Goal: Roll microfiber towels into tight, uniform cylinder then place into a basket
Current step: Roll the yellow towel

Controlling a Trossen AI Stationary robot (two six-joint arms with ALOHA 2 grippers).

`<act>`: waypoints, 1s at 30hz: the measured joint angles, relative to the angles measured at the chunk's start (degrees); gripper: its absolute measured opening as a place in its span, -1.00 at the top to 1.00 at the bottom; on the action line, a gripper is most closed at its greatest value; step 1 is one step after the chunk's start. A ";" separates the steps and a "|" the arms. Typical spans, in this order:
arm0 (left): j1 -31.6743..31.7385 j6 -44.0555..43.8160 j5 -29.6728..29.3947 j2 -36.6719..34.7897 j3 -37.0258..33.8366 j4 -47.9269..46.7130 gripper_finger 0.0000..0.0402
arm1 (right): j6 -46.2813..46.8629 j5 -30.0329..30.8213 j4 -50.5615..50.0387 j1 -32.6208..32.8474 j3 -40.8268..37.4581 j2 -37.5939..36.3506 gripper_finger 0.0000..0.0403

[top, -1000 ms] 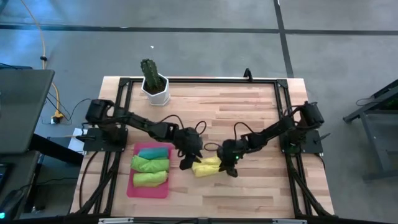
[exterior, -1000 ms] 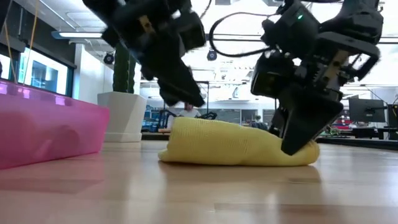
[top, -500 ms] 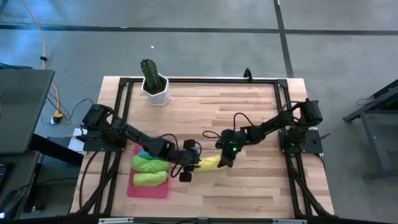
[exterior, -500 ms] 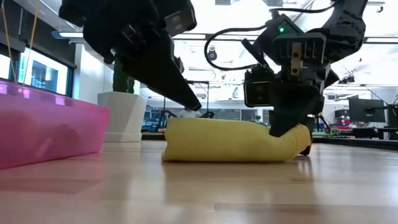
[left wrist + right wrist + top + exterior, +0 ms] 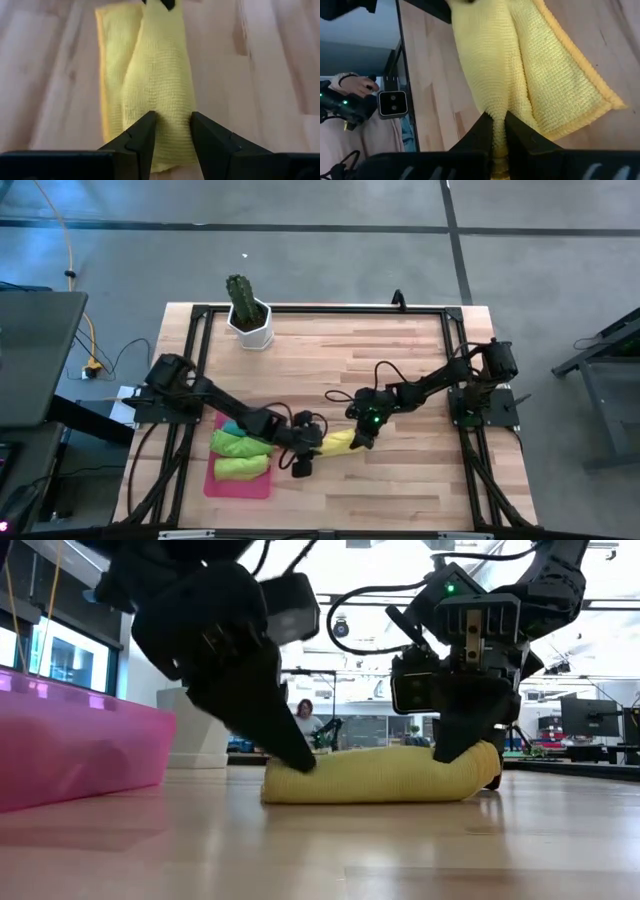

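- Now the robot works on the yellow towel [image 5: 338, 443], which lies on the wooden table [image 5: 400, 360] just beside the pink basket [image 5: 238, 483].
- Three other towels already sit rolled up inside the basket — a teal towel [image 5: 240, 426], a green towel [image 5: 238, 445] and a lime green towel [image 5: 238, 468].
- So the yellow one looks like the last to go in.
- The left gripper [image 5: 171, 131] has its two fingers on either side of one end of the yellow towel but isn't squeezing it yet, the end nearer the basket.
- The right gripper [image 5: 499, 125] pinches the other end; its fingers are closed tight with a bit of yellow cloth caught between them.
- From table height, the towel looks like a long, fat sausage lying flat, with a gripper at each end.
- It is not a neat roll yet — from the wrist cameras, a flat flap of cloth sticks out along one side.
- The step in hand seems to be the end of the rolling, or the start of the carry.
- Next, the loose flap likely needs tucking in so the roll stays tight.
- Then both arms need to lift together and move the towel over to the basket without letting it come undone.
- A white pot with a cactus [image 5: 247, 313] stands far off at the back of the table, out of the way.
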 joint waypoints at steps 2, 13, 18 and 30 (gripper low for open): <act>-0.01 -2.23 1.26 0.85 0.04 0.40 0.43 | -0.05 0.03 -0.16 0.00 0.03 0.00 0.94; 0.08 -12.25 2.60 1.57 0.15 -1.24 0.43 | -22.72 0.87 -0.23 0.00 0.99 -1.23 0.42; 0.11 -13.14 3.14 2.35 0.17 -0.64 0.43 | -38.42 0.99 -6.56 -0.04 4.32 -5.90 0.15; 0.56 -14.41 3.52 2.50 0.11 -0.87 0.43 | -65.46 28.32 -17.18 13.52 5.84 -9.83 0.19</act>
